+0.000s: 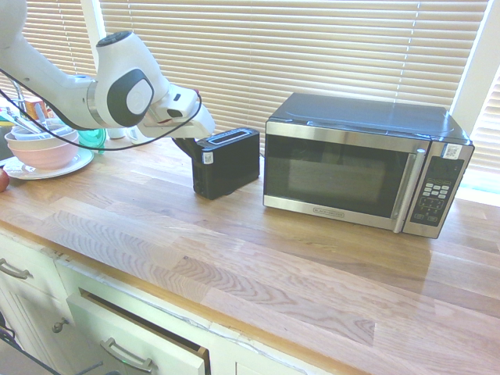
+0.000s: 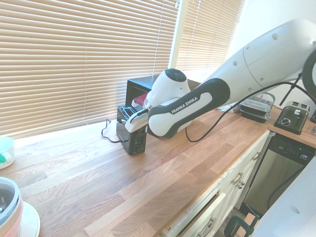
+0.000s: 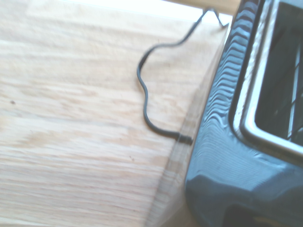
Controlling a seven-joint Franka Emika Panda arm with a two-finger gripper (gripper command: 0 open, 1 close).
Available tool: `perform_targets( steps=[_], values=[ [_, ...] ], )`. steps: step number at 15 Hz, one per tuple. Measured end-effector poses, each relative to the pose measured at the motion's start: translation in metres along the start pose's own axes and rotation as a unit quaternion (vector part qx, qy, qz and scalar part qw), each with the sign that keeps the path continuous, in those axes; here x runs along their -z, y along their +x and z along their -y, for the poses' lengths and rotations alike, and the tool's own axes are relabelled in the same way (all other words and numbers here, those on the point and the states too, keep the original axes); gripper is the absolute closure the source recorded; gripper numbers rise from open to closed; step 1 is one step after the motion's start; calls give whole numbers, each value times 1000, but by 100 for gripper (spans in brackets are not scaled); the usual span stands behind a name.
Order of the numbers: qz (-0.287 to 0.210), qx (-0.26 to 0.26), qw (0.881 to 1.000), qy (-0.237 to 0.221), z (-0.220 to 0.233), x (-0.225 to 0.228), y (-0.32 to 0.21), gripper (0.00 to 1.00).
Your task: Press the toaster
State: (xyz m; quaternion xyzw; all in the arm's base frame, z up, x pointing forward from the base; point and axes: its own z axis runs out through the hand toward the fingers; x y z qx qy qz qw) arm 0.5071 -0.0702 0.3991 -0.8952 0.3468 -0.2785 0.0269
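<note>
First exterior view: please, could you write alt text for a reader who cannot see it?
A white robot arm reaches in from the left, its gripper lowered at the end of a small black toaster. To the right stands a larger silver-and-black microwave; to the left, bowls sit on a plate, all on a wooden counter.

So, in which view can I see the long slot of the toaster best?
The first exterior view: the toaster shows its whole top, with the slot running along it. The wrist view shows only one end of the slot, close up. In the second exterior view the arm partly covers the top.
</note>
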Motion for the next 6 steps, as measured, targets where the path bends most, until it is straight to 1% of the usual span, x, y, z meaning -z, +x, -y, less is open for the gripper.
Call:
perform_targets(
  steps=[6],
  values=[
    [13, -5, 1000, -6, -3, -18, -2, 100]
  ],
)
